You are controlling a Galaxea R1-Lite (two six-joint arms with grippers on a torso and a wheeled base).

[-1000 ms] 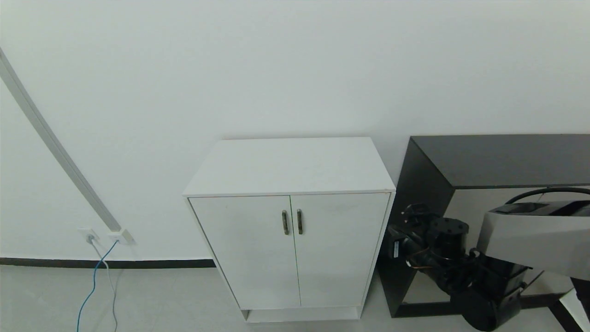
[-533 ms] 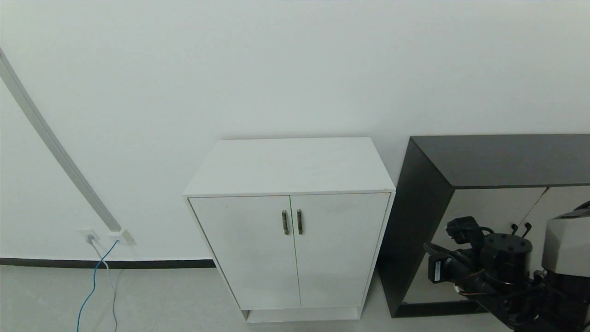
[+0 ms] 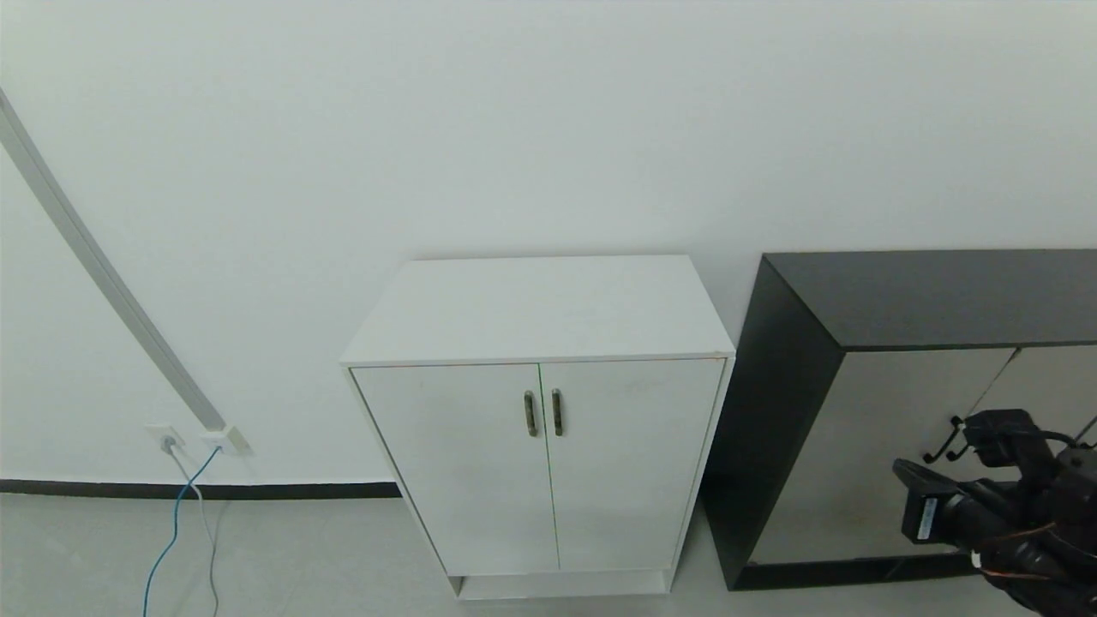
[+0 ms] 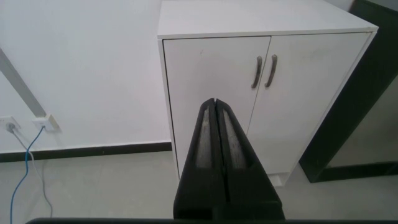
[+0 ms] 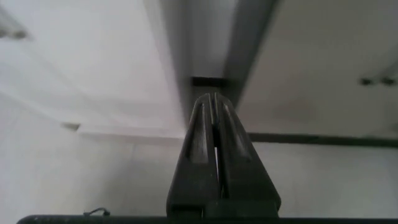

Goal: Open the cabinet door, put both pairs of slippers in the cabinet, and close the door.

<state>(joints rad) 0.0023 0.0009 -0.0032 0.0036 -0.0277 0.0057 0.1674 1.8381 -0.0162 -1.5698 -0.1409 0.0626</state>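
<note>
- White wall (image 3: 548,128) behind, pale floor (image 3: 300,557) below; the white cabinet (image 3: 540,308) stands against the wall, both doors shut, its twin handles (image 3: 542,412) side by side at the middle.
- Black sideboard (image 3: 900,296) just beside the cabinet's right flank.
- Left gripper (image 4: 215,102) clenched on nothing, facing the cabinet front.
- Right gripper (image 5: 214,99) clenched on nothing, low before the sideboard.

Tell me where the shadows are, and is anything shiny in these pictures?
Head view: soft, even light; a faint shadow on the wall just right of the white cabinet; the dark cabinet's pale front looks glossy. Left wrist view: even light, no hard shadows. Right wrist view: the gap between the two cabinets is in shadow.
</note>
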